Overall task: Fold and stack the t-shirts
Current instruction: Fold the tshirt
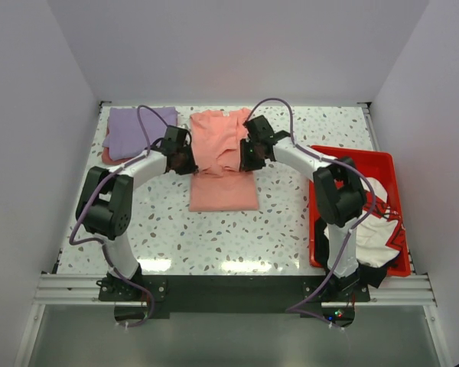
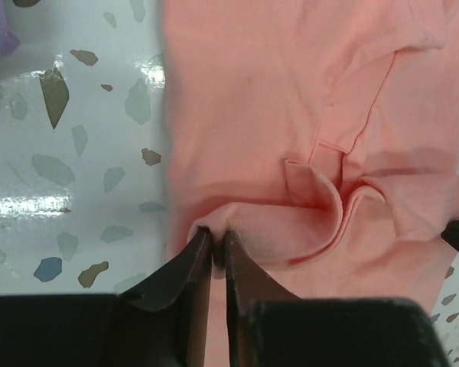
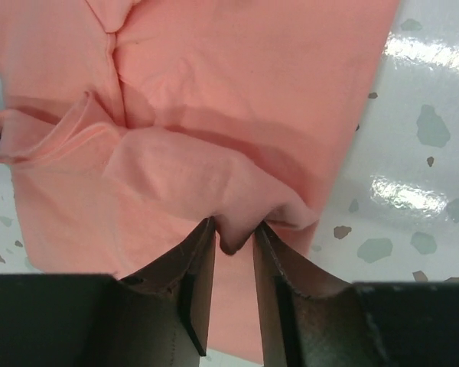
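Note:
A salmon-pink t-shirt [image 1: 223, 191] lies in the middle of the speckled table, and its middle is raised in a bunched fold. My left gripper [image 1: 185, 158] is shut on the shirt's left edge. In the left wrist view the narrow jaws [image 2: 214, 237] pinch a ridge of the pink cloth [image 2: 260, 115]. My right gripper [image 1: 249, 157] holds the right edge. In the right wrist view its jaws [image 3: 233, 229] stand a little wider, with a thick fold of the cloth [image 3: 237, 76] between them. A folded lavender-purple t-shirt [image 1: 134, 130] lies at the back left.
A pink edge [image 1: 107, 155] shows under the lavender shirt. A red plastic tray [image 1: 352, 151] at the right holds white shirts [image 1: 379, 222] and a black one [image 1: 367, 275]. White walls enclose the table on three sides.

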### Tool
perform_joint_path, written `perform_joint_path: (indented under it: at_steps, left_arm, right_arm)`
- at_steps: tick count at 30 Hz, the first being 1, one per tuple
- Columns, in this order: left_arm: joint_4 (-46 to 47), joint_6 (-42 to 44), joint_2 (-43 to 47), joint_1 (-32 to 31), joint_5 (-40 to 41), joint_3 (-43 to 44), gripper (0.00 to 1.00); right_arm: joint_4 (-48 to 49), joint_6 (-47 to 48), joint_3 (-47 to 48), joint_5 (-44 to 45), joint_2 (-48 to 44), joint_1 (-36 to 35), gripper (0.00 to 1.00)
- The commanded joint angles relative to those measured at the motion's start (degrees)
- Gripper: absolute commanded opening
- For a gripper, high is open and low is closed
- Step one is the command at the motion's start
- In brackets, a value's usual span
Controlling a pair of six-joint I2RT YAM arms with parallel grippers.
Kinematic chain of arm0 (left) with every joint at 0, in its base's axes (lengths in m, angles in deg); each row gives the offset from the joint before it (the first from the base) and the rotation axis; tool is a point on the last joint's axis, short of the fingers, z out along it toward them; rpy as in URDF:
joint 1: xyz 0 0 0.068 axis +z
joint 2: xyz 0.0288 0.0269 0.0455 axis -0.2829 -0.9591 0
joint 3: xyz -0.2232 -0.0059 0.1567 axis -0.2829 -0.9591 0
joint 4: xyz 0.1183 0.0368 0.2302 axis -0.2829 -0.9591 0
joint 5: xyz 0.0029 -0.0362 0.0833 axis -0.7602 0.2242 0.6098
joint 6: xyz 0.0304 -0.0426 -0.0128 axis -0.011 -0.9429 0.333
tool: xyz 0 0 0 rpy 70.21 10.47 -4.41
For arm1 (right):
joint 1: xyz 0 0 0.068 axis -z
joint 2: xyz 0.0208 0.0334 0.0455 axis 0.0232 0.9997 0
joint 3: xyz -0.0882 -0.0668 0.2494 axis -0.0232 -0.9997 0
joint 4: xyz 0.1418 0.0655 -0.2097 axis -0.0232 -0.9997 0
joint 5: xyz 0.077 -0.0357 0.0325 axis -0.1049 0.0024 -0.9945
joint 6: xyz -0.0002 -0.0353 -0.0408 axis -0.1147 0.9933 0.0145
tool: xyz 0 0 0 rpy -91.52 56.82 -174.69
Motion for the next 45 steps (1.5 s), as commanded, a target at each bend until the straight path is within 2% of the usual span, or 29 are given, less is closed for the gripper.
perform_joint_path:
  at_steps: [1, 2, 3, 4, 6, 7, 13, 19, 27, 33, 37, 41, 45]
  left_arm:
    - [0.6, 0.5, 0.4, 0.9, 1.0, 3.7, 0.20]
    - [0.0, 0.8, 0.7, 0.9, 1.0, 4.2, 0.25]
    - [-0.2, 0.8, 1.7, 0.9, 0.9, 4.2, 0.47]
    - [-0.3, 0.8, 2.7, 0.9, 1.2, 4.2, 0.66]
    - [0.0, 0.4, 6.0, 0.8, 1.6, 3.1, 0.91]
    - [0.2, 0.2, 7.2, 0.9, 1.9, 2.4, 1.00]
    - [0.6, -2.6, 17.4, 0.9, 2.1, -4.6, 1.00]
    - [-1.5, -5.3, 29.4, 0.9, 3.1, -15.0, 1.00]
    - [-9.5, -6.9, 42.0, 0.9, 8.1, -24.1, 1.00]
    - [-13.2, -7.7, 44.9, 0.9, 8.3, -25.7, 1.00]
    - [-14.5, -7.7, 44.7, 0.9, 8.1, -25.7, 1.00]
    - [-13.7, -8.4, 45.7, 0.9, 6.9, -27.1, 1.00]
    - [-12.6, -8.1, 45.1, 0.9, 6.4, -27.9, 1.00]
  right_arm:
    - [-0.2, 1.3, 3.5, -0.4, -0.2, 0.7, 0.31]
    - [-0.5, 1.9, 3.8, -0.4, -0.2, 1.0, 0.35]
    - [-1.1, 2.2, 4.8, -0.7, -0.4, 1.0, 0.45]
    - [-2.4, 2.7, 5.4, -0.9, -0.5, 1.1, 0.52]
    - [-3.6, 3.6, 6.2, -1.2, -1.1, 1.1, 0.70]
    - [-4.5, 3.7, 6.4, -0.7, -2.0, 1.1, 0.99]
    - [-2.1, 3.5, -0.1, -3.4, -7.1, 0.9, 0.99]
    - [1.9, 6.0, -3.8, -13.8, -8.5, -2.4, 0.99]
    - [1.4, 7.9, 7.3, -16.3, 2.0, -7.6, 0.99]
    - [8.4, 4.5, 14.3, -16.5, 11.4, -7.6, 0.99]
    - [10.3, 5.4, 23.9, -13.7, 19.7, -7.5, 0.99]
    - [11.2, 6.1, 28.0, -14.5, 21.9, -7.5, 0.99]
    - [13.2, 6.1, 25.5, -13.9, 19.2, -7.4, 0.99]
